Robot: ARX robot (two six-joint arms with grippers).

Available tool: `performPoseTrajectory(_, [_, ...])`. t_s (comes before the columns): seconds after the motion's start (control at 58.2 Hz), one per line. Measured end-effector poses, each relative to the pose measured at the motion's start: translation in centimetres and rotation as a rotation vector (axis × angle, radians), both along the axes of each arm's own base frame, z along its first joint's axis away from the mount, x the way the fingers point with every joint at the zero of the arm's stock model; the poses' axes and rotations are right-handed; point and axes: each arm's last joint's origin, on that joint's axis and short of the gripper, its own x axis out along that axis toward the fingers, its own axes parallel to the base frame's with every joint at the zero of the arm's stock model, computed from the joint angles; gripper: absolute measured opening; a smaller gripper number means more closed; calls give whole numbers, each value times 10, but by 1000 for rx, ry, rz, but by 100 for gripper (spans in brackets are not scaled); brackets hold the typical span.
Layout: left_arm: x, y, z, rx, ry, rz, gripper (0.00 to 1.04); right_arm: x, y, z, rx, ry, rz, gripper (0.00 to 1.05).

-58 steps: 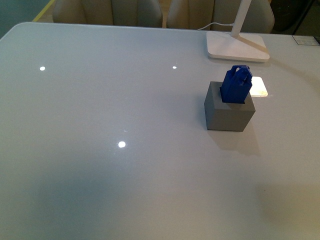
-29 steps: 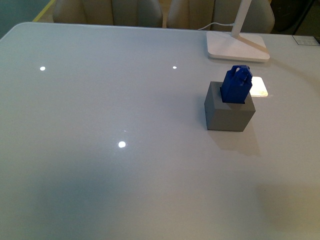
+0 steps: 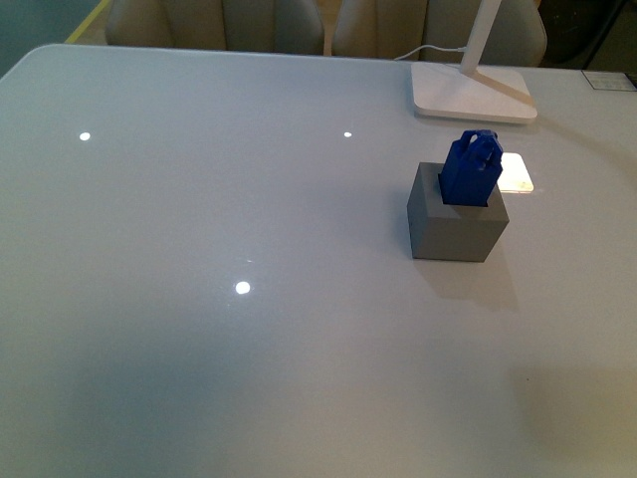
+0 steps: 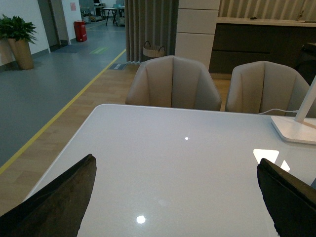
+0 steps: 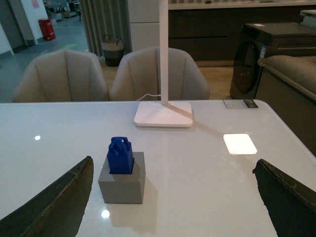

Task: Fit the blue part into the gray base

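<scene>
From my left wrist camera I see the left gripper [image 4: 175, 197] with its two dark fingers [image 4: 54, 202] spread wide, nothing between them, hanging over the glossy white tabletop [image 4: 173, 168]. My right wrist camera shows the right gripper [image 5: 173, 197] just the same, its dark fingers [image 5: 289, 197] parted and empty above the table. Neither arm reaches into the front view. Out ahead of the right gripper, toward 11 o'clock in that wrist picture, sits the matte gray cube base [image 5: 122, 185], and the small deep-blue plastic part with the loop handle [image 5: 120, 155] stands upright in the recess in its top face, its upper body and loop rising clear of the rim. In the front view the gray base [image 3: 456, 229] lies at about 2 o'clock from the table's centre, with the blue part [image 3: 471, 168] seated in it. Beyond it, at 12 o'clock from the cube and well apart, the flat white lamp base [image 3: 472, 94] rests near the far edge, its slanted white stem rising from it. Just beside the cube at 2 o'clock is a bright square light patch [image 3: 515, 172] on the table. Beige padded chairs [image 3: 214, 25] stand behind the far edge.
</scene>
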Motion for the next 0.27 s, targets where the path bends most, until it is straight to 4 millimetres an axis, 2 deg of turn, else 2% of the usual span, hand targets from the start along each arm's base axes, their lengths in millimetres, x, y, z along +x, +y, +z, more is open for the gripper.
performPoseTrajectory(0.275, [0,0,0,0,0,0,97,0,0,0,0,0,0,96])
